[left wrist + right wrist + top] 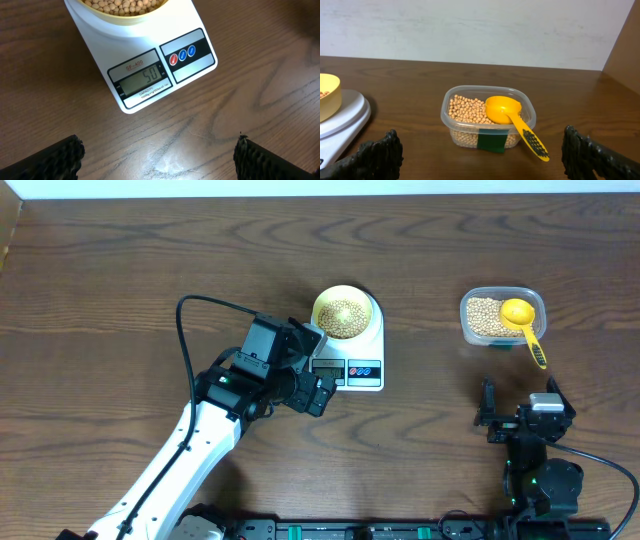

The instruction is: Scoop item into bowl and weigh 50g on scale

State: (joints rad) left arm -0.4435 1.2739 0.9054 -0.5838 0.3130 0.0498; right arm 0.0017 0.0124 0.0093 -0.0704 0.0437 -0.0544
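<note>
**Tan beans (345,318) lie in the yellow bowl (366,302) on the scale (95,37)**

The beans are small, round and matte, a pale mound that covers the bowl's floor and stays below its rim. The bowl stands on the round platform at the far end of the white scale. The scale lies near the middle of the table (120,270), somewhat closer to the far edge than to the near one. Its grey display (142,80) reads 50, and one red and two blue buttons (182,53) sit beside it.

My left gripper (160,165) is released, jaws spread wide and holding nothing. It hangs over bare wood just off the display end of the scale and does not touch it.

My right gripper (482,165) is spread just as wide and is also empty. It hovers toward the near edge on the right side of the table, facing a clear tub (447,117) that holds more beans. A yellow scoop (502,109) rests in the tub, its handle reaching out over the near rim. A dark green label (492,140) is on the tub's near wall.

Bare wood runs from the scale out to the far edge. A strip of open table separates the scale from the tub, and another lies between the tub and my right fingers.
</note>
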